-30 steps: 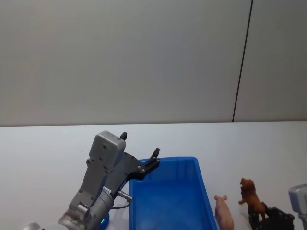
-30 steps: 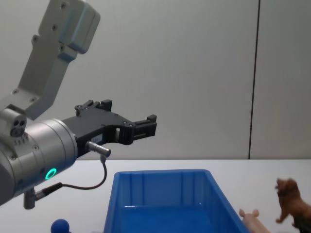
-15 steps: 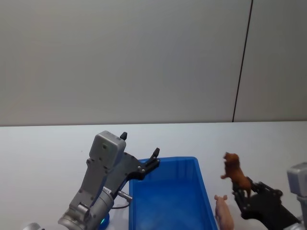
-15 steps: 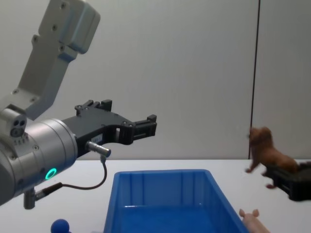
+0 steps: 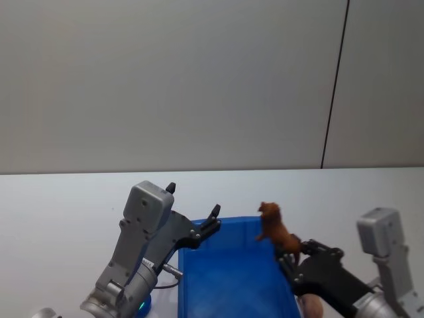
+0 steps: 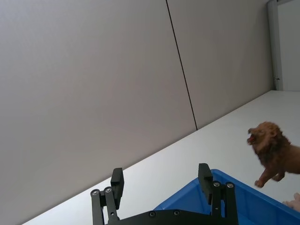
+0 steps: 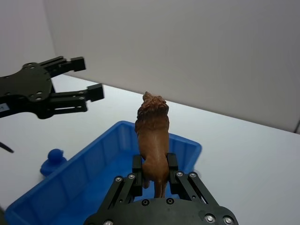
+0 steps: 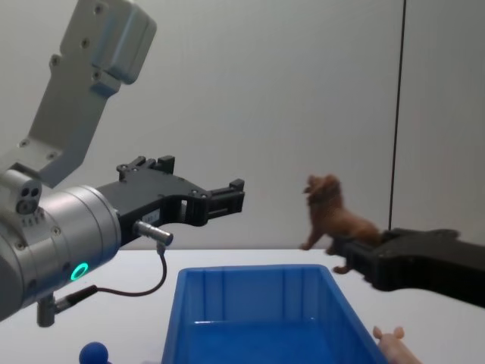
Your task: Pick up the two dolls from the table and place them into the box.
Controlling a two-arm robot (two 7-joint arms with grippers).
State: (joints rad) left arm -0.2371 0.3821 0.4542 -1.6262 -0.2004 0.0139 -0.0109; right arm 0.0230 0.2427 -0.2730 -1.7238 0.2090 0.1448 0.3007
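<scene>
Head view: the lion (image 5: 273,226) is gripped at its hind end by the right claw (image 5: 289,253), above the far right corner of the box (image 5: 232,224). The left claw (image 5: 193,199) is held wide open and empty above the far left corner. The pig (image 8: 394,345) is seen lying on the white table (image 5: 59,199) just right of the box. A plain wall is seen behind.

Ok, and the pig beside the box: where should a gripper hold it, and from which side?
Probably across its flanks, coming down from above. The pig lies on the table right of the box, its body running toward the robot, so jaws closing sideways span its narrow width. The right gripper holds the lion over the box's rim; the left gripper hangs open beside it.
</scene>
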